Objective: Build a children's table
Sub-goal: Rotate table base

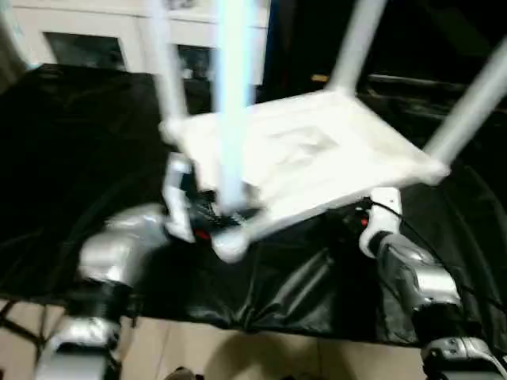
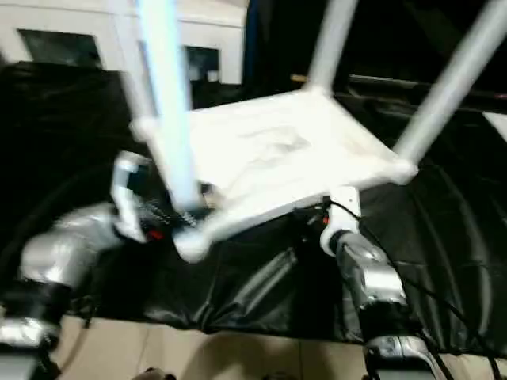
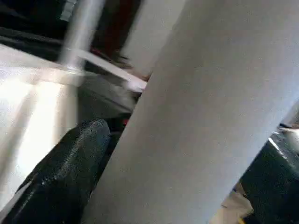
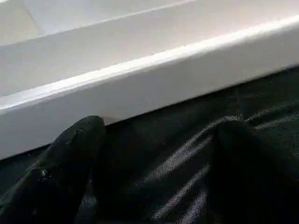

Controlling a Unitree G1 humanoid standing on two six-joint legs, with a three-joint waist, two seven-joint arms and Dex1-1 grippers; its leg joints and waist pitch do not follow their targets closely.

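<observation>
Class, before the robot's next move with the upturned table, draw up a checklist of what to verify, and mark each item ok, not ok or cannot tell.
1. All four legs stand up from the table top: ok.
2. Legs fully seated in their sockets: cannot tell.
3. Left gripper around the near leg, open wide: ok.
4. Right gripper open under the top's near edge, not clamping it: ok.
5. Top lies level on the black cloth: not ok, it is tilted.
</observation>
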